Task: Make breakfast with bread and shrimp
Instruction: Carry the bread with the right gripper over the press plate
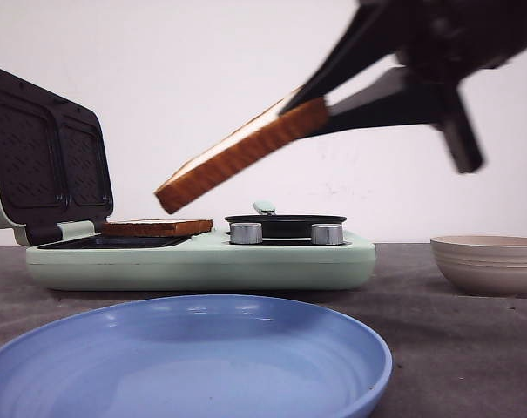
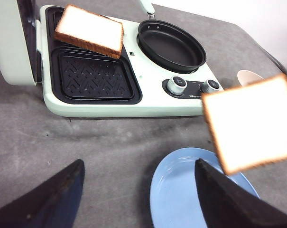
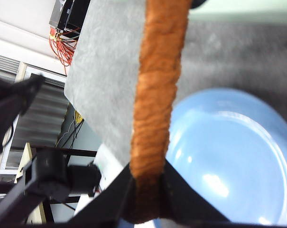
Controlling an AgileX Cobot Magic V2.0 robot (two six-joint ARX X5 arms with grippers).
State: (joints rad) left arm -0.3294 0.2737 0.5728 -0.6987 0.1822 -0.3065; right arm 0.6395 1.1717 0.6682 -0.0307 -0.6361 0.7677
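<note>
At the left of the front view, a mint-green breakfast maker (image 1: pixel 202 261) is seen with its lid (image 1: pixel 45 157) raised. One bread slice (image 1: pixel 156 228) is laid flat on the rear section of its grill plate (image 2: pixel 93 78), the front section being bare. A black pan (image 1: pixel 285 225) is seated on the maker's right half, behind two knobs (image 1: pixel 246 232). In the foreground a blue plate (image 1: pixel 185 361) is set. The left gripper (image 2: pixel 138 197) is spread wide, nothing being held. Further right, a second bread slice (image 1: pixel 246 152) is clamped by one edge in the right gripper (image 1: pixel 320 109), tilted and lifted above the maker and plate. A beige bowl (image 1: pixel 489 261) is placed at far right. No shrimp can be made out.
</note>
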